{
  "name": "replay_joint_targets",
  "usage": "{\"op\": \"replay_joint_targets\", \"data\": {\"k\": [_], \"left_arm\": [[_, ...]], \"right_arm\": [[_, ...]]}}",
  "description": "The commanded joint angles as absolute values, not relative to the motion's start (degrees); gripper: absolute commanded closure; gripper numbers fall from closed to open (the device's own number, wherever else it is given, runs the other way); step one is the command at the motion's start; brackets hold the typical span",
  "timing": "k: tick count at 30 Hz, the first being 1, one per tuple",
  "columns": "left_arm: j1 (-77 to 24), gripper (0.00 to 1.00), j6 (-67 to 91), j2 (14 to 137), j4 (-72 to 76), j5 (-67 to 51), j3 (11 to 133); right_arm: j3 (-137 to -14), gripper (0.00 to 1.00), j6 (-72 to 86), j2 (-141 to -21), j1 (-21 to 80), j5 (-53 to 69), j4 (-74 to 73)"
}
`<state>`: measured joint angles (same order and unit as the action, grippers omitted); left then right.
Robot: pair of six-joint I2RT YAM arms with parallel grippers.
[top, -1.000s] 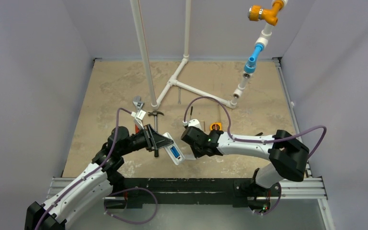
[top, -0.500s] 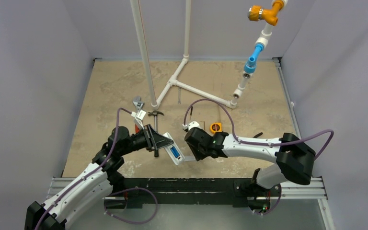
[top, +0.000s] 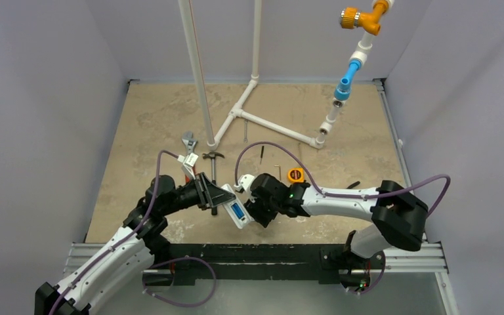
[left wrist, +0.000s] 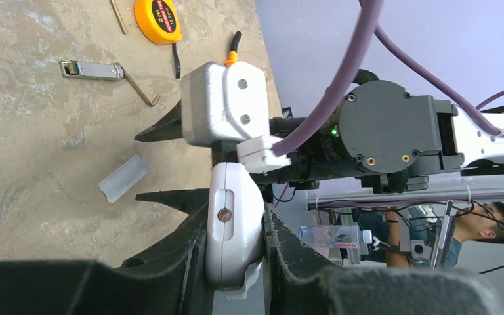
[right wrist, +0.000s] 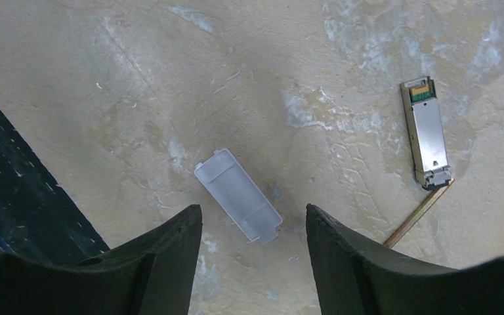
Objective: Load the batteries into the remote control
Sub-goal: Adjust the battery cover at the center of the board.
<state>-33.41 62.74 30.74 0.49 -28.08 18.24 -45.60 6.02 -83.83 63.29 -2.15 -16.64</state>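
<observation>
Your left gripper (left wrist: 236, 223) has its two black fingers pressed against the long sides of the slim white rectangular plastic remote control (left wrist: 233, 230), pinching it and holding it off the sandy stone-patterned table (right wrist: 170, 79). In the overhead view the remote control's back faces up, and a small blue cylindrical battery (top: 238, 210) sits in its recess. You cannot tell from here whether a second one lies beside it. Your right gripper (right wrist: 254, 216) is just beside the remote control, on the side away from your left arm, with its fingers spread wide and nothing between them. Below the remote control, in line with the gap between the right fingers, the small flat translucent grey-white cover piece (right wrist: 238, 195) lies on the table, and neither finger touches it. Farther from the remote control than the cover piece lies a silver rectangular metal module (right wrist: 425, 134), with a thin brass-coloured L-shaped key (right wrist: 417, 216) touching its end. A round yellow tape measure (left wrist: 158, 12) sits farther still from the remote control, past the module.
</observation>
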Motion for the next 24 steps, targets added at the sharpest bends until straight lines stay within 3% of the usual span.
{"op": "replay_joint_targets", "data": {"k": [1,9,24], "left_arm": [[-33.2,1.00,61.5,29.2,0.1,-27.6,20.9],[-33.1,1.00,61.3,28.0,-2.3,-27.0,20.8],[-33.1,1.00,61.2,28.3,-2.2,-27.0,20.5]], "right_arm": [[-47.8,0.42,-3.1,-86.4,62.3,1.2,-15.0],[-49.6,0.48,-4.2,-90.6,61.0,2.8,-16.8],[-49.9,0.77,7.5,-93.7,61.3,2.5,-22.7]]}}
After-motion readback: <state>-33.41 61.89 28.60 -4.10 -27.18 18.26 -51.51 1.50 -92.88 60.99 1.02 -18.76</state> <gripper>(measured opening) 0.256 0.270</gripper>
